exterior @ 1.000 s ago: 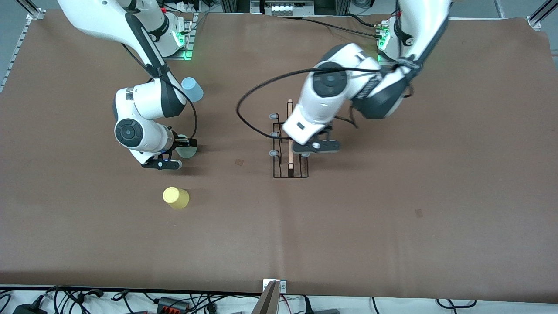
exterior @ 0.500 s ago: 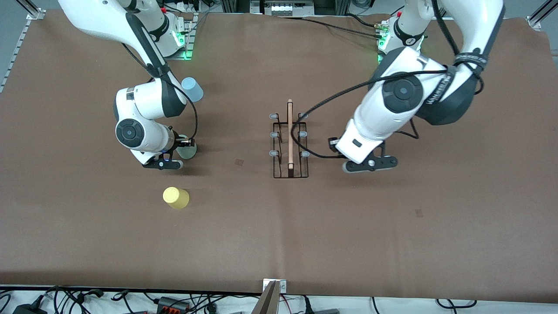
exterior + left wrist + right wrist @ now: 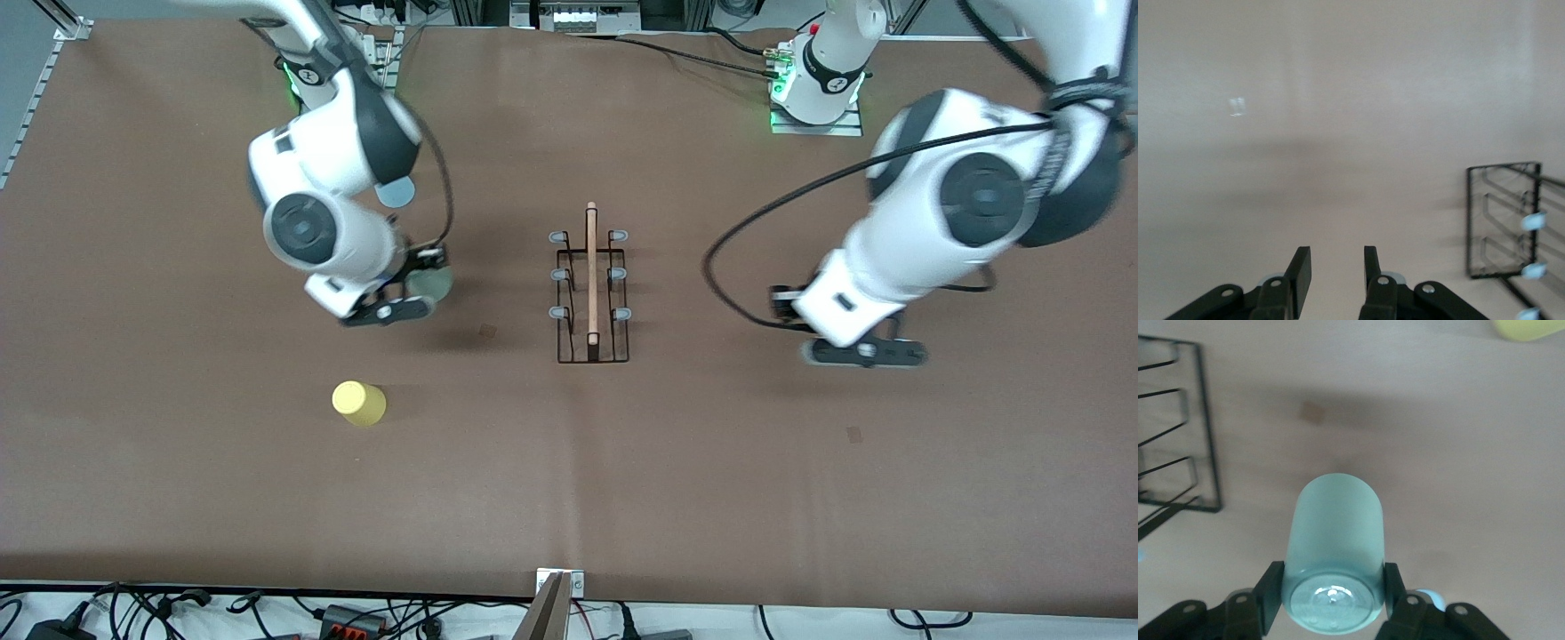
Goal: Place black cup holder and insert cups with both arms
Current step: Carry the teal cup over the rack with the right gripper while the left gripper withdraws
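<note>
— On the bench (image 3: 800,498), what stands mid-way?
— Black cup holder (image 3: 592,293), upright. Left tool (image 3: 1337,270) over bare bench, fingers slightly apart, empty.
— Right tool (image 3: 1333,599)?
— Clamped on the mint-green cup (image 3: 1335,550), raised; yellow cup (image 3: 359,403) nearer the camera.

Front camera: mounted high, facing both robot bases, covering the whole table (image 3: 800,498). Each wrist camera looks down past its own fingers, well above the tabletop. All three views share the black cup holder (image 3: 591,293) (image 3: 1503,220) (image 3: 1178,427).
</note>
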